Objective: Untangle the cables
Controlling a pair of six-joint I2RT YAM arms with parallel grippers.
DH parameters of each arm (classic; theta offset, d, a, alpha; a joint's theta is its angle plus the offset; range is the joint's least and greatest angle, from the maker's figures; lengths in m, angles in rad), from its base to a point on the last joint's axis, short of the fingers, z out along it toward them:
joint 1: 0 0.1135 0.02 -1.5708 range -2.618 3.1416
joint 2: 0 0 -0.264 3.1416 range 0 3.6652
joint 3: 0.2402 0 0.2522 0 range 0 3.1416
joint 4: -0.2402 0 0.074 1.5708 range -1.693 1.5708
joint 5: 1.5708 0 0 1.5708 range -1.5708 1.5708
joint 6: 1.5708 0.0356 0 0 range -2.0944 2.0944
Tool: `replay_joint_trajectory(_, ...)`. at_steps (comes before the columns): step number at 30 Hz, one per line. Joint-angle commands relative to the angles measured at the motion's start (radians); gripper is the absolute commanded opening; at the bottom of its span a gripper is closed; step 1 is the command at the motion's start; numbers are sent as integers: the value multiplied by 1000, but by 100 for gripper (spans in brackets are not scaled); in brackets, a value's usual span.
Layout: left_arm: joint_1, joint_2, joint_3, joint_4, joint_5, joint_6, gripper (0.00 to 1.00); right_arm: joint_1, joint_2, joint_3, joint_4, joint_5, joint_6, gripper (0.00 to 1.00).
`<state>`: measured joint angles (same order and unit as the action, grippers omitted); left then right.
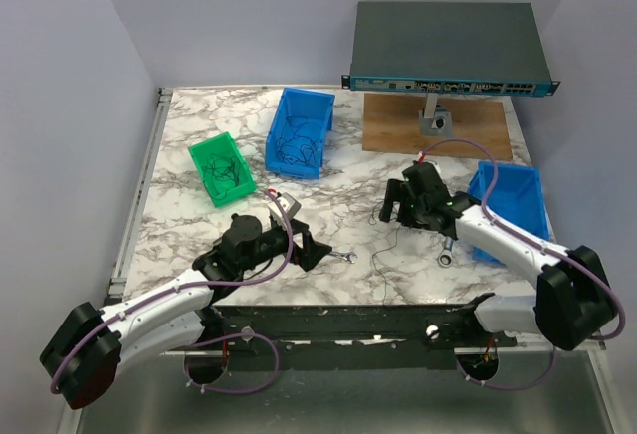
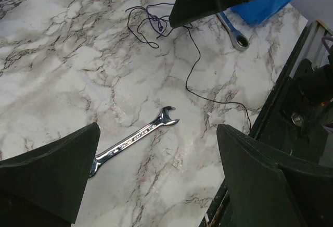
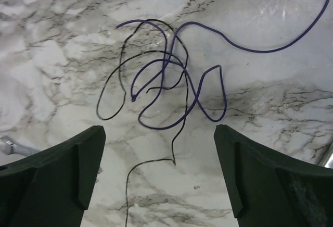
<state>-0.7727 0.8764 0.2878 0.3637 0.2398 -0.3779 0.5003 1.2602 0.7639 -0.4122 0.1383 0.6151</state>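
Note:
A small tangle of thin blue and black cables (image 3: pixel 165 65) lies on the marble table just ahead of my right gripper (image 3: pixel 158 180), which is open and empty above it. One black strand trails back between the right fingers (image 3: pixel 57 175). In the top view the black strand (image 1: pixel 381 252) runs from my right gripper (image 1: pixel 393 205) toward the near table edge. My left gripper (image 2: pixel 156 185) is open and empty, low over the table next to a small silver wrench (image 2: pixel 136 139). The tangle (image 2: pixel 147 23) also shows far ahead in the left wrist view. My left gripper (image 1: pixel 317 253) sits left of the strand.
A blue bin (image 1: pixel 299 132) and a green bin (image 1: pixel 222 168) at the back left hold more thin wires. Another blue bin (image 1: pixel 513 200) stands at the right with a ratchet wrench (image 1: pixel 448 252) beside it. A network switch (image 1: pixel 448 48) sits on a wooden board at the back.

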Motion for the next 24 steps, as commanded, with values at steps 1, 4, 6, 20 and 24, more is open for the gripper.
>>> replay_joint_trajectory(1, -5, 4, 31, 7, 27, 5, 99, 37, 101, 11, 40, 164, 25, 90)
replay_joint_trajectory(4, -5, 4, 31, 5, 26, 5, 99, 47, 133, 17, 73, 208, 24, 76)
replay_joint_trajectory(6, -5, 5, 31, 4, 26, 8, 98, 53, 134, 15, 103, 211, 18, 56)
replay_joint_trajectory(20, -233, 234, 184, -89, -63, 42, 99, 69, -95, -6, 233, 31, -41, 1)
replay_joint_trajectory(24, -373, 350, 300, -166, -146, -10, 99, 67, -228, -72, 243, 227, -20, 1)
